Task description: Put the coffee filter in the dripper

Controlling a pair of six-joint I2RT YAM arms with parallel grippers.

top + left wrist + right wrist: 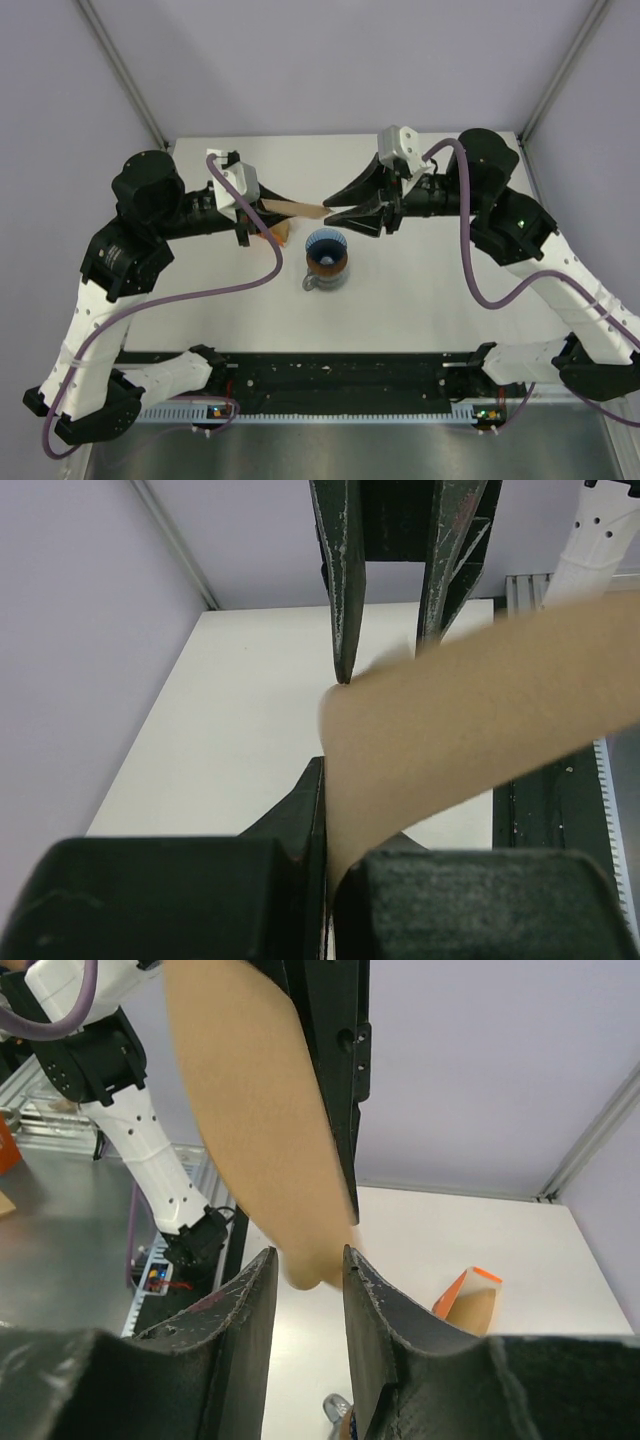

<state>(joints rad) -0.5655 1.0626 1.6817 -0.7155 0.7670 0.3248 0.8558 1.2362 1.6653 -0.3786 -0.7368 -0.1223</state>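
The coffee filter [296,208], a flat tan paper piece, hangs in the air between my two grippers. My left gripper [264,207] is shut on its left end; in the left wrist view the filter [480,710] rises out of the closed left gripper [330,785]. My right gripper [328,209] faces it from the right, open, and the tip of the filter [262,1110] lies between the parted fingers of the right gripper [308,1255]. The blue ribbed dripper [326,247] stands just below and in front of the filter, with nothing in it.
The dripper rests on a grey glass jug [312,281] with a handle. An orange-and-white pack of brown filters [279,233] lies under the left gripper, left of the dripper; the pack [470,1298] also shows in the right wrist view. A black rail [330,380] runs along the table's near edge.
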